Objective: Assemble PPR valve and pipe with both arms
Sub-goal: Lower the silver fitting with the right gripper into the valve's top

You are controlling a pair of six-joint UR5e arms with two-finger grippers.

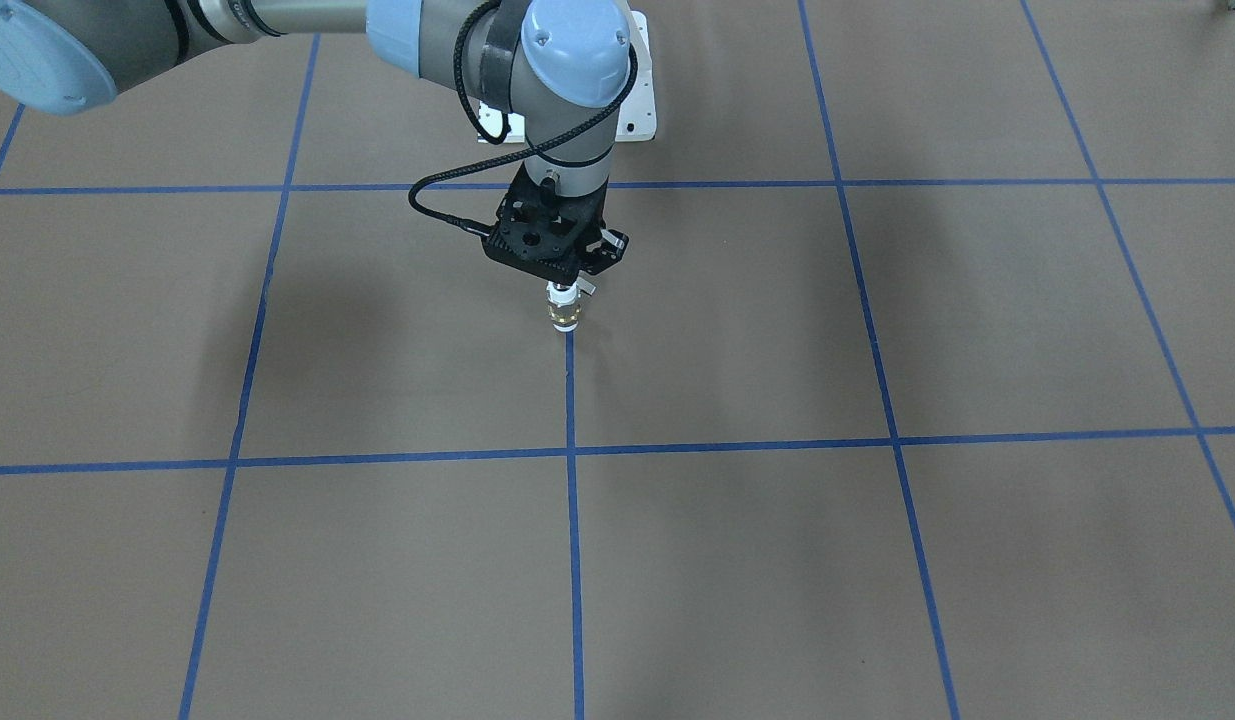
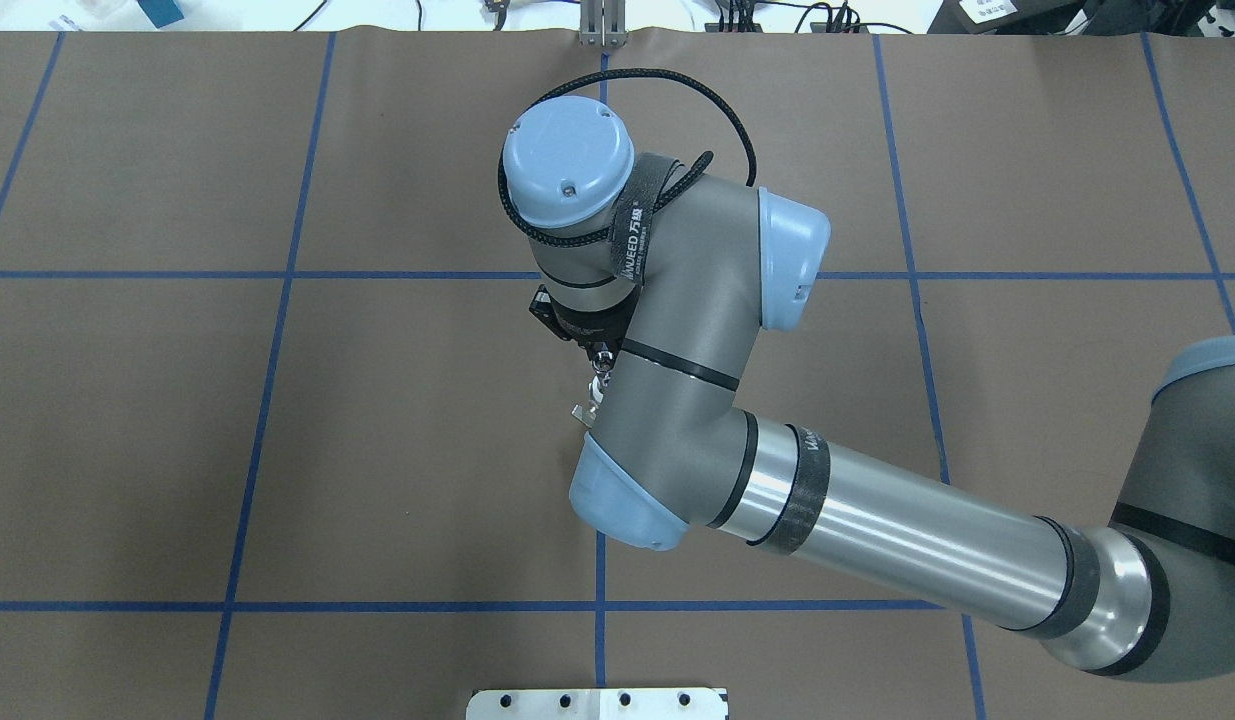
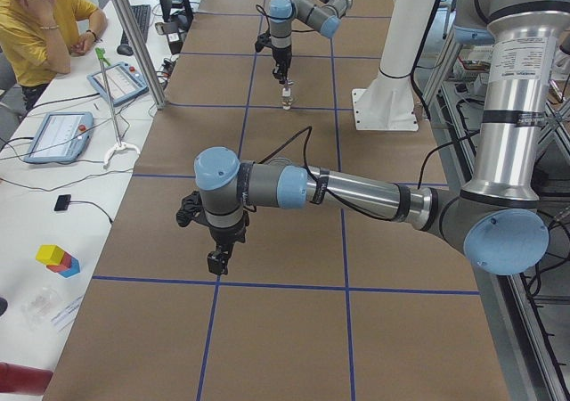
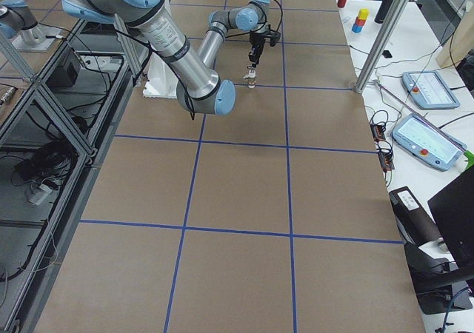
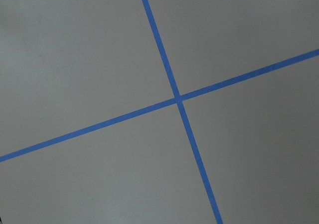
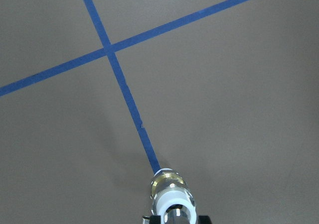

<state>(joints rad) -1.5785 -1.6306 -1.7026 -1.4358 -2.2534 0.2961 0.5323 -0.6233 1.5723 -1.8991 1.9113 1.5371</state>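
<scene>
Two arms reach over the brown table (image 3: 285,330), which blue tape (image 5: 175,98) splits into squares. Seen from the table's left end, the left arm (image 3: 356,192) is nearest. It stretches out level with its wrist bent down, and the left gripper (image 3: 216,260) hangs well above the table near a tape line. Whether its jaws are parted or closed I cannot tell; its wrist camera shows only bare table and a tape crossing.

Farther along stands the white pedestal (image 3: 387,94). Beyond it the right arm (image 2: 877,520) folds over the table's middle, its wrist pointing straight down. The right gripper (image 1: 562,284) is clenched on the white top end of the valve (image 1: 565,312), with black fingertips (image 6: 205,220) flanking it on either side.

The valve is upright, with its brass band (image 6: 168,180) below the white top and a small grey lever (image 1: 588,290) sticking out to one side. Its lower end is at a tape line; whether it touches the table I cannot tell. Something shiny shows inside its open top, too small to name.
</scene>
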